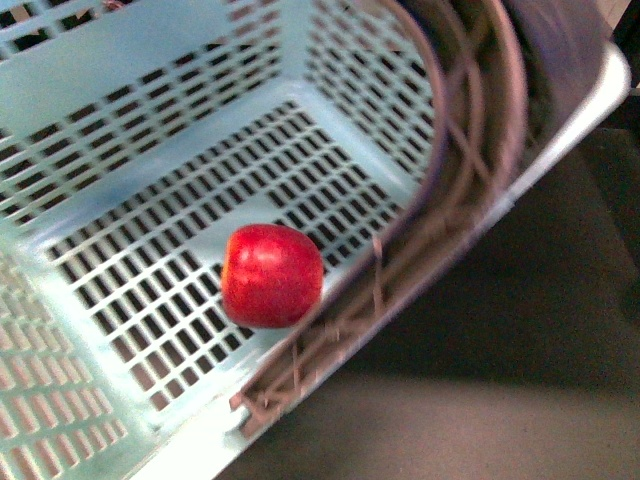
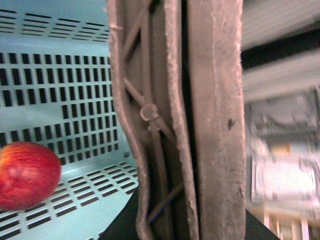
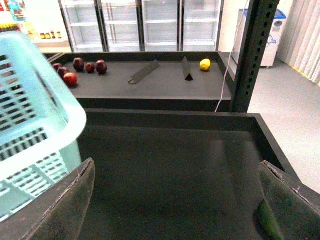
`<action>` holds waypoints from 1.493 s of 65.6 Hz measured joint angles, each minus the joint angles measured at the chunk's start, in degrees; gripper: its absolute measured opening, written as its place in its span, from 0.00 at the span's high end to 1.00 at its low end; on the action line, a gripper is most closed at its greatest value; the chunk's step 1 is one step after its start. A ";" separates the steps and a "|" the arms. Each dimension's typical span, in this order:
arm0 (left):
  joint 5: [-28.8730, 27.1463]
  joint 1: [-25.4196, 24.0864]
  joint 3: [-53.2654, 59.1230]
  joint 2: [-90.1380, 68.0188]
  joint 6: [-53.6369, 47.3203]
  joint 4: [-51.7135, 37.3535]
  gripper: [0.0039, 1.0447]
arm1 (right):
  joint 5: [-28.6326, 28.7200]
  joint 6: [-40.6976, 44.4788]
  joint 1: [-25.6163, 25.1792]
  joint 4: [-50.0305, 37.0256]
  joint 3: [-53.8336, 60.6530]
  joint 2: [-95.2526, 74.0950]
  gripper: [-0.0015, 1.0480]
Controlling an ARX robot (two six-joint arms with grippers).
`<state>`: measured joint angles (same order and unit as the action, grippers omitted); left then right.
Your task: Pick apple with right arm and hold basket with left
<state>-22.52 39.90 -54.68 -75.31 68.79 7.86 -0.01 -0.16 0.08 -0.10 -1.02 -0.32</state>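
Observation:
The red apple [image 1: 271, 275] lies on the slotted floor of the light teal basket [image 1: 150, 60], against the wall under the folded handle. The brownish-grey latticed handle [image 1: 470, 150] curves along the basket's right rim. In the left wrist view the apple [image 2: 27, 175] sits on the basket floor [image 2: 60, 85], and the handle [image 2: 200, 120] fills the middle. My left gripper is shut on the handle; its fingers are hidden. My right gripper [image 3: 177, 200] is open and empty above a dark tray, with the basket's corner [image 3: 35, 125] beside it.
The dark tray [image 3: 170, 165] has raised edges. Behind it a dark shelf [image 3: 150, 85] holds dark red fruits [image 3: 80, 67], two wedge dividers and a yellow fruit [image 3: 205, 64]. A black post [image 3: 252, 55] stands at the tray's far corner. Glass-door coolers line the back.

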 joint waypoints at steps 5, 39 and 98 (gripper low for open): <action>-4.35 -1.55 0.37 0.61 4.28 -0.02 0.85 | -0.02 0.00 0.00 0.00 0.00 0.04 0.08; 2.93 -27.19 11.52 -0.96 21.24 -7.98 0.85 | 0.02 0.00 0.00 0.00 0.00 0.04 0.08; 9.25 -32.46 12.70 -19.93 19.52 -19.54 0.66 | 0.00 0.00 0.00 0.02 0.00 0.04 0.08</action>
<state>-13.28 7.44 -41.98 -95.24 88.31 -11.68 -0.01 -0.16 0.08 -0.08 -1.02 -0.27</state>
